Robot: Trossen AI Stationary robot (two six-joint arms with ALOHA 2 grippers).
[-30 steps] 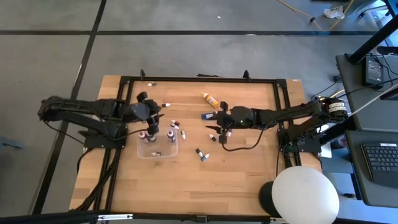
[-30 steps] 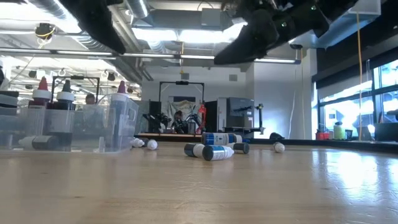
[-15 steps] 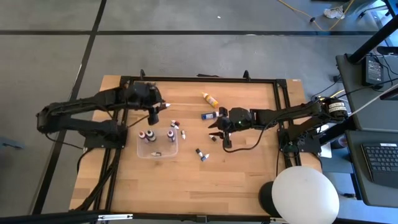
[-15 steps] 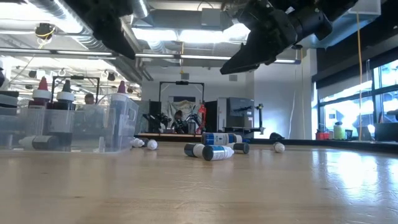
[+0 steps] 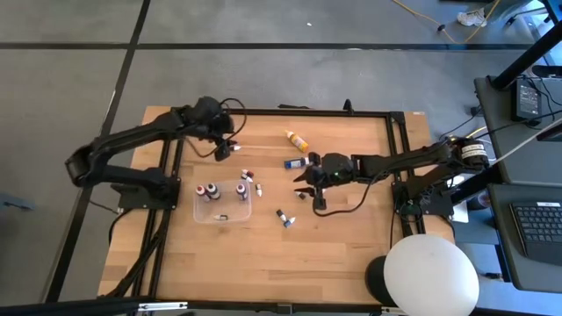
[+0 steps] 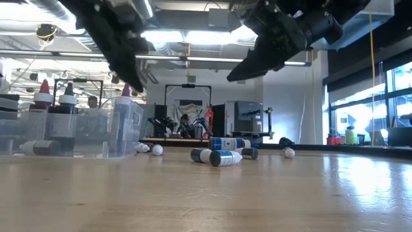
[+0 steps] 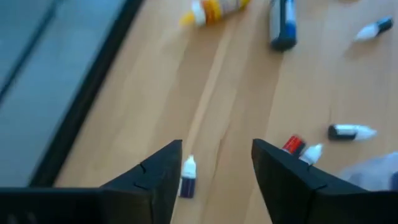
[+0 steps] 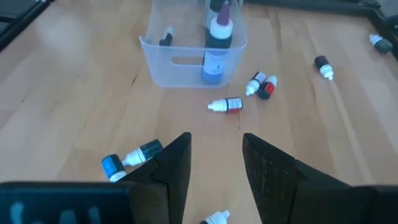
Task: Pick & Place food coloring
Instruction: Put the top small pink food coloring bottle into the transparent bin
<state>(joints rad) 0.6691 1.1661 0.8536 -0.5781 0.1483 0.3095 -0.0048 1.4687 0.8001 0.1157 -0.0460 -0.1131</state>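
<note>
Small food coloring bottles lie scattered on the wooden table. A clear tray [image 5: 230,213] holds three upright bottles [image 5: 241,188] and one lying. My left gripper [image 7: 217,155] hovers open near the far left, well above a tiny dark bottle with a white cap [image 7: 188,176], which lies on the wood by the left finger. My right gripper [image 8: 216,146] hangs open over the table's middle [image 5: 307,183], empty, with loose bottles around it. A yellow bottle [image 5: 296,140] and a blue one [image 5: 296,162] lie between the arms.
A black frame [image 5: 281,111] runs round the table. Loose bottles lie right of the tray [image 8: 233,104], in a pair near the middle [image 5: 284,218] and by the far rail [image 5: 213,118]. A white round lamp [image 5: 430,274] stands at the near right.
My left gripper has left its place over the tray and swung toward the table's far edge, sinking a little, to well above the tiny bottle at the far left. My right gripper stays over the middle. No bottle has moved.
</note>
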